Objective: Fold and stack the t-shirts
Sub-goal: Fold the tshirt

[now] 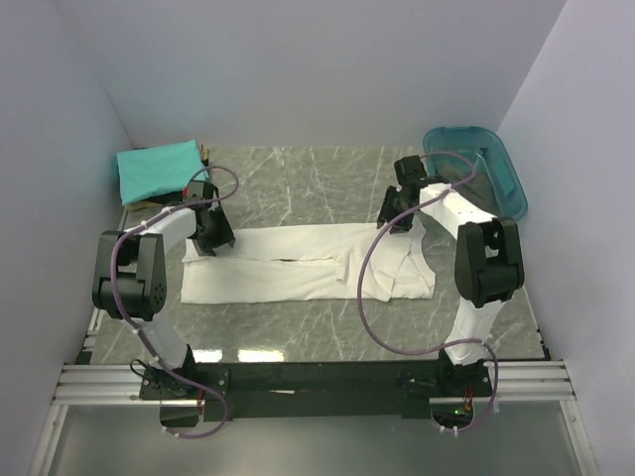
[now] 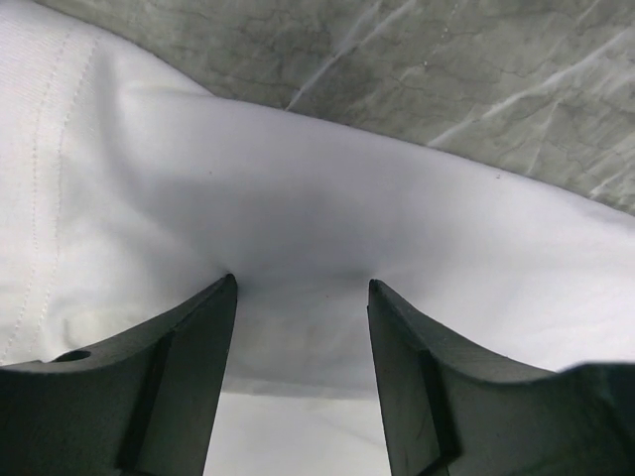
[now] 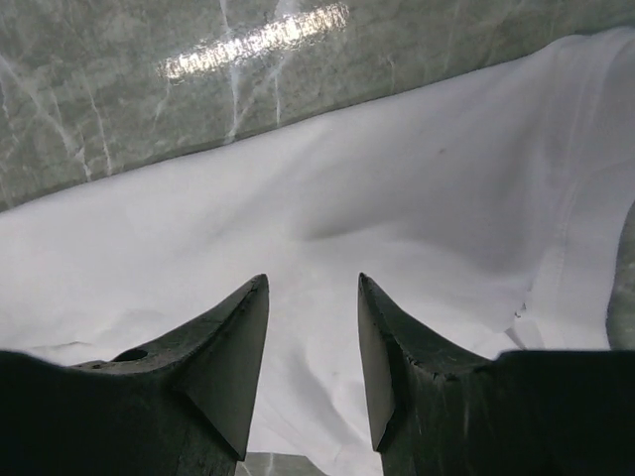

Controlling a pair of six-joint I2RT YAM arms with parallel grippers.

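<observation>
The white t-shirt [image 1: 298,268] lies folded into a long band across the middle of the table; its print is hidden. My left gripper [image 1: 211,238] is open at the band's far left edge, with its fingertips down on the white cloth [image 2: 298,178] and cloth showing between the jaws [image 2: 301,283]. My right gripper [image 1: 395,216] is open at the band's far right edge, over white cloth [image 3: 397,198], its jaws [image 3: 313,280] straddling a soft ridge. A folded teal t-shirt [image 1: 157,169] lies at the back left corner. The black t-shirt is partly showing under the teal one.
A translucent teal plastic tub [image 1: 476,169] stands at the back right by the wall. Grey marble tabletop [image 1: 298,178] shows behind and in front of the white shirt. White walls close in the left, right and back sides.
</observation>
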